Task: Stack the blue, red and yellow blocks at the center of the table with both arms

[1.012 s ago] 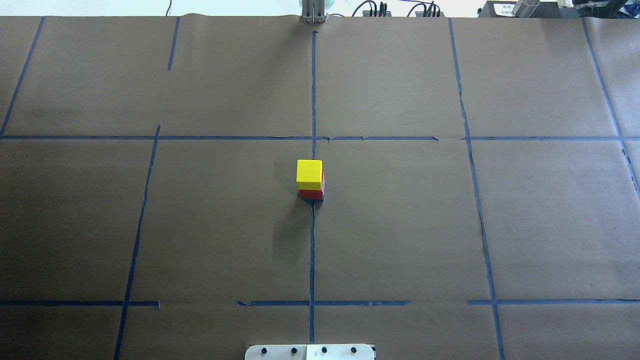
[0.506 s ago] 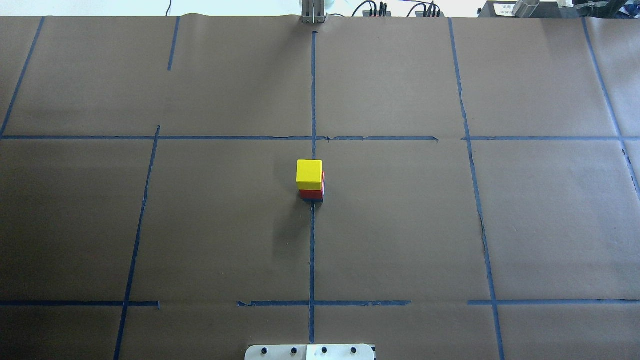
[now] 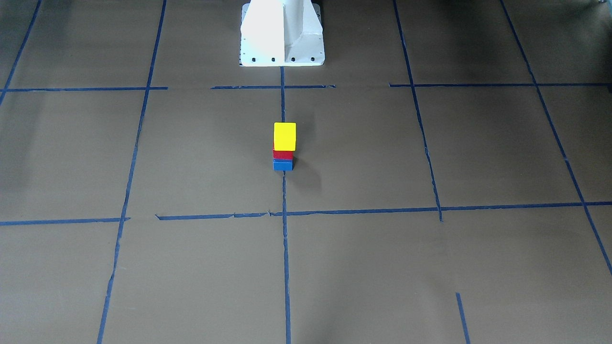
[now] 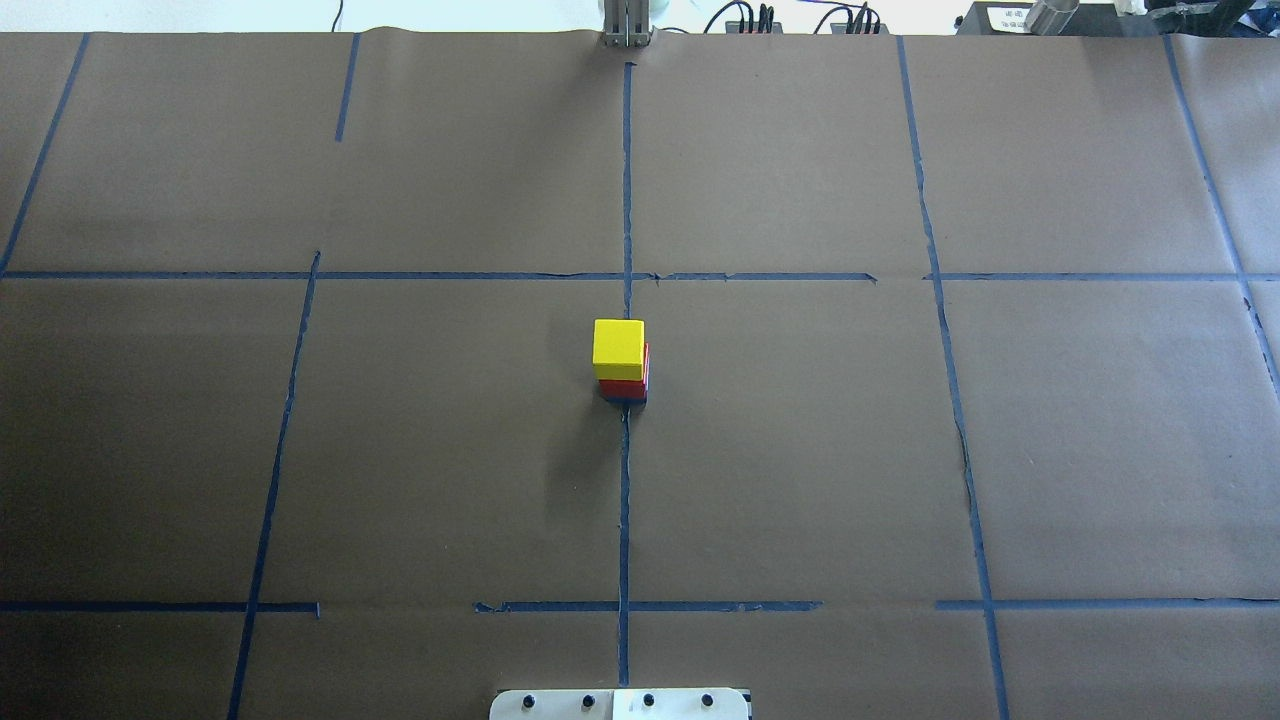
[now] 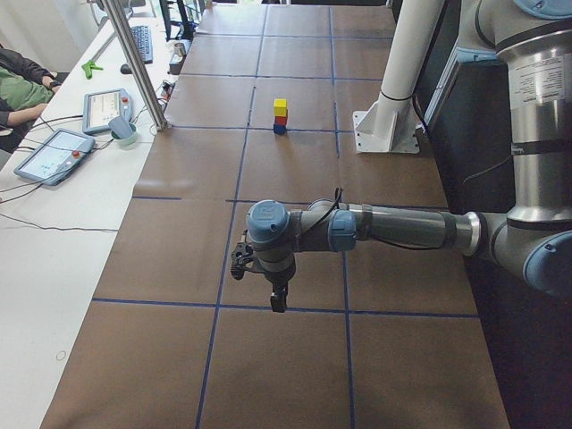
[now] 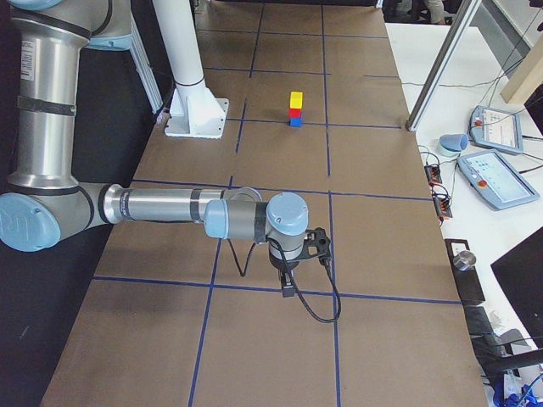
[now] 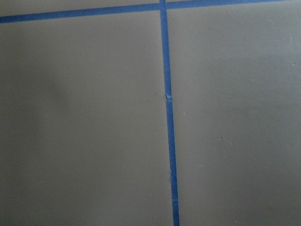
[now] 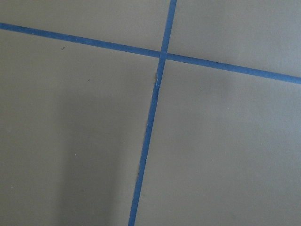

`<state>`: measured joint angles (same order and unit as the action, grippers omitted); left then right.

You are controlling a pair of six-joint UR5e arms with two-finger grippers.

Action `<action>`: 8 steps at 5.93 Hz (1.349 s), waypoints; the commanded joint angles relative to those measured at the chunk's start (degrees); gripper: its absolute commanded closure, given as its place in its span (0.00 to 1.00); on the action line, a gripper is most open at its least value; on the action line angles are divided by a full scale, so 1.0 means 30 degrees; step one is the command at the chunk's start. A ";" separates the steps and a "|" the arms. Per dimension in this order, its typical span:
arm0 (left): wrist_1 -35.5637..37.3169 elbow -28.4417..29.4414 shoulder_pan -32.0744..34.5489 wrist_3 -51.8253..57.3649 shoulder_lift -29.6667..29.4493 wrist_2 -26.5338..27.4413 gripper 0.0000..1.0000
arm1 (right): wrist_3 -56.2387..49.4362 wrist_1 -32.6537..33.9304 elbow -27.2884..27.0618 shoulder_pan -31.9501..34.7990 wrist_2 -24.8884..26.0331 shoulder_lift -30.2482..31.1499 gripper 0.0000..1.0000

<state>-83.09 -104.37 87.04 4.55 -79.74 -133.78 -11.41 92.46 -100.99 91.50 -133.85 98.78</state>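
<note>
A stack stands at the table's center: the yellow block (image 4: 618,343) on the red block (image 4: 625,386) on the blue block (image 4: 625,399). It also shows in the front view, yellow (image 3: 284,136), red (image 3: 283,155), blue (image 3: 283,165). My left gripper (image 5: 278,299) hangs over bare table far from the stack, seen only in the exterior left view. My right gripper (image 6: 288,288) does the same in the exterior right view. I cannot tell whether either is open or shut. Both wrist views show only brown paper and blue tape.
The robot's white base (image 3: 282,33) stands behind the stack. Blue tape lines (image 4: 625,500) grid the brown paper. A metal pole (image 5: 134,63) and tablets (image 5: 54,152) sit on the side desk.
</note>
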 commanded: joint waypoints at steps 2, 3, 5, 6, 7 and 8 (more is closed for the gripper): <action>0.0070 -0.0337 -0.0067 0.0036 0.0007 0.0034 0.00 | -0.0007 0.0000 0.0000 -0.0001 -0.0002 0.0003 0.00; 0.0071 -0.0337 -0.0067 0.0036 0.0094 -0.0024 0.00 | -0.0007 0.0000 0.0000 -0.0001 -0.0002 0.0003 0.00; 0.0158 -0.0338 -0.0067 0.0036 0.0153 -0.0025 0.00 | -0.0007 0.0000 0.0000 -0.0030 -0.0002 0.0003 0.00; 0.0159 -0.0308 -0.0067 0.0036 0.0154 -0.0025 0.00 | -0.0036 0.0000 0.0000 -0.0030 -0.0002 0.0003 0.00; 0.0159 -0.0192 -0.0067 0.0036 0.0154 -0.0025 0.00 | -0.0036 0.0000 0.0000 -0.0030 -0.0002 0.0003 0.00; 0.0159 -0.0133 -0.0067 0.0036 0.0154 -0.0025 0.00 | -0.0036 0.0000 0.0000 -0.0030 -0.0002 0.0032 0.00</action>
